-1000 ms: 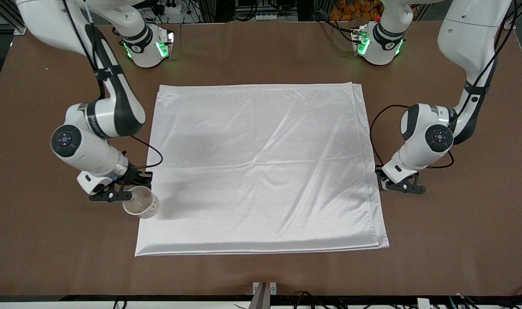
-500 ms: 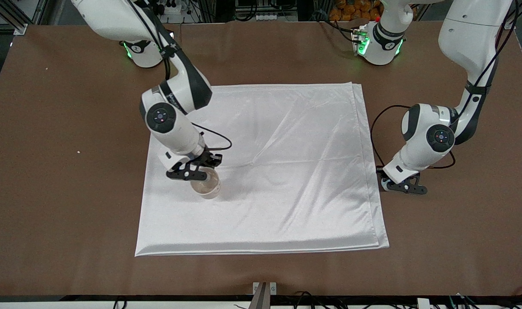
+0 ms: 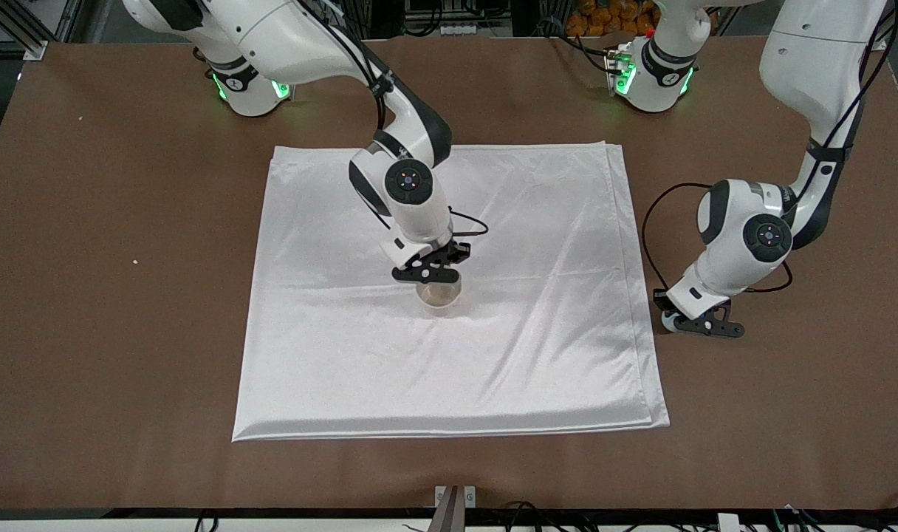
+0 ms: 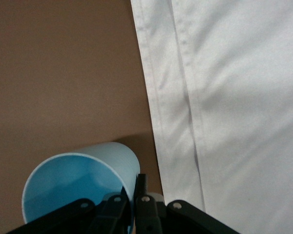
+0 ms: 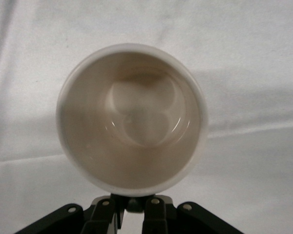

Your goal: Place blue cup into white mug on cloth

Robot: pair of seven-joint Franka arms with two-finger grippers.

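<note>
The white mug (image 3: 439, 297) is at the middle of the cloth (image 3: 537, 347), mouth up; I cannot tell whether it touches the fabric. My right gripper (image 3: 427, 275) is shut on the mug's wall. In the right wrist view the empty mug (image 5: 132, 117) fills the middle, with the gripper (image 5: 135, 202) below it and cloth (image 5: 254, 48) all round. My left gripper (image 3: 704, 325) is low over the bare table beside the cloth's edge at the left arm's end. It (image 4: 135, 187) is shut on the wall of the blue cup (image 4: 83, 180), next to the cloth's folded edge (image 4: 244, 97).
The brown table (image 3: 109, 332) surrounds the cloth on all sides. The two arm bases (image 3: 249, 81) stand at the table's edge farthest from the front camera. A small metal bracket (image 3: 455, 496) sits at the table's nearest edge.
My right arm carried the mug from the cloth's edge at the right arm's end over to the cloth's middle. My left arm shifted only slightly.
</note>
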